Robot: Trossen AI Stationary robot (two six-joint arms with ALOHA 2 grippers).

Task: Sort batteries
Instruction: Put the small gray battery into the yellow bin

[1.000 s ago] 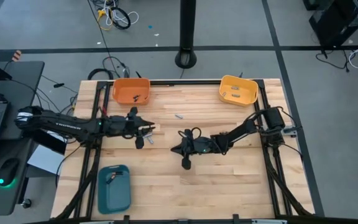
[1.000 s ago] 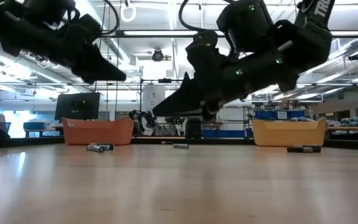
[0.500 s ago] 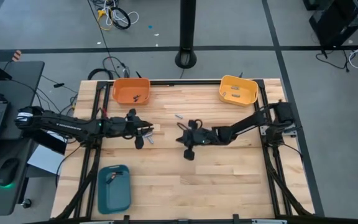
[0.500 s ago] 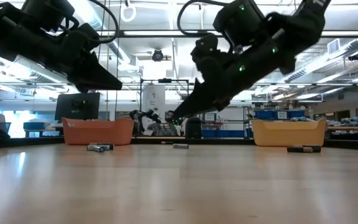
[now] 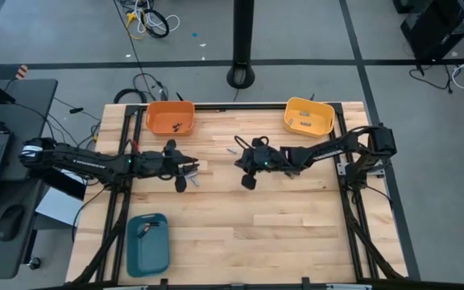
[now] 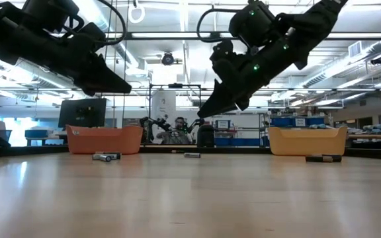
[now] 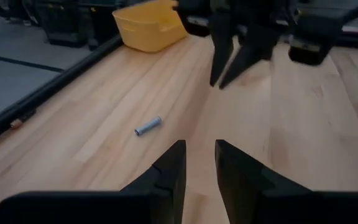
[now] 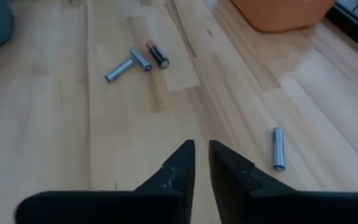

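Observation:
The batteries are small cylinders. One silvery battery (image 5: 232,150) (image 8: 279,148) lies flat on the wood just beside my right gripper (image 5: 238,159) (image 8: 202,155). That gripper hovers above the table, its fingers a narrow gap apart with nothing between them. A few more batteries (image 8: 137,61) lie together near my left gripper (image 5: 196,167) (image 7: 199,163), which hangs open and empty over the table's left half. Further batteries lie in the orange tray (image 5: 170,117) and the yellow tray (image 5: 309,116).
A teal tray (image 5: 147,242) with a small item in it sits at the near left corner. The orange and yellow trays stand along the far edge. Black frame rails run along both table sides. Bare wood fills the near half.
My right gripper has risen and moved toward the table's far edge, from the table's middle to just beside the lone silvery battery, tipping down more steeply. The batteries have stayed where they were.

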